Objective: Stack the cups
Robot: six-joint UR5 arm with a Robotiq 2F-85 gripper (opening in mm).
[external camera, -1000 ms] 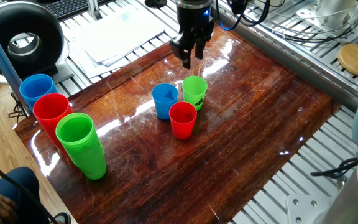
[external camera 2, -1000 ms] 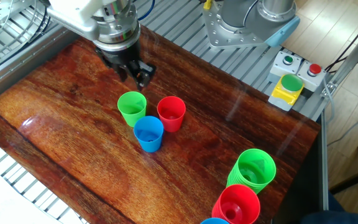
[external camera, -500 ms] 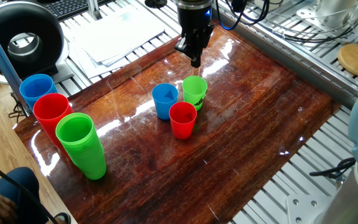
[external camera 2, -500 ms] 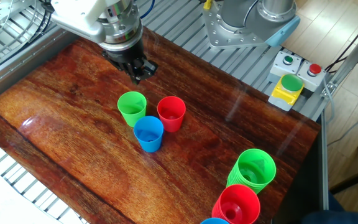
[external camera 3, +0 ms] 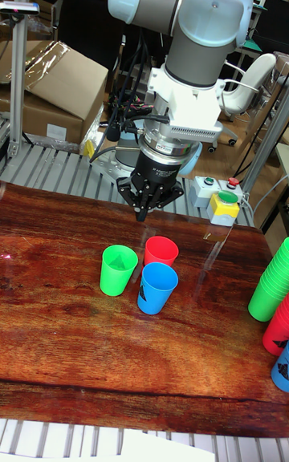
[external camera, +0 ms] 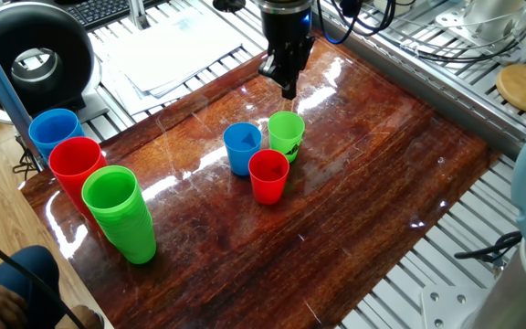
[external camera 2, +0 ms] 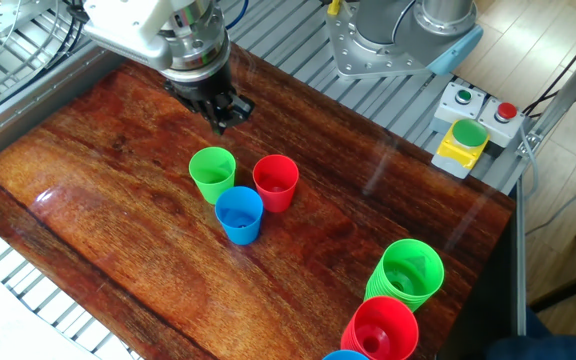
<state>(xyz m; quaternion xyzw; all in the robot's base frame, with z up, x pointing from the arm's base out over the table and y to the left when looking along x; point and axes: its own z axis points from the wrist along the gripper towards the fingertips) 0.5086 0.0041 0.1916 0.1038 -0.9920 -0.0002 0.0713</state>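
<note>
Three small cups stand close together, upright, on the dark wooden board: a blue cup (external camera: 242, 146) (external camera 2: 239, 214) (external camera 3: 156, 287), a red cup (external camera: 268, 175) (external camera 2: 276, 181) (external camera 3: 160, 252) and a light green cup (external camera: 287, 133) (external camera 2: 212, 173) (external camera 3: 118, 269). My gripper (external camera: 288, 89) (external camera 2: 222, 122) (external camera 3: 142, 215) hangs above the board just behind the green cup, apart from all three. Its fingers are shut together with nothing between them.
Taller stacks of blue (external camera: 54, 132), red (external camera: 76, 164) and green (external camera: 120, 213) (external camera 2: 406, 272) cups stand at one end of the board. A button box (external camera 2: 465, 130) sits on the slatted metal frame beside the robot base. Papers (external camera: 176, 46) lie beyond the board.
The gripper's fingers stood open a second ago and have closed on nothing. The gripper has moved slightly sideways. The cups have not moved.
</note>
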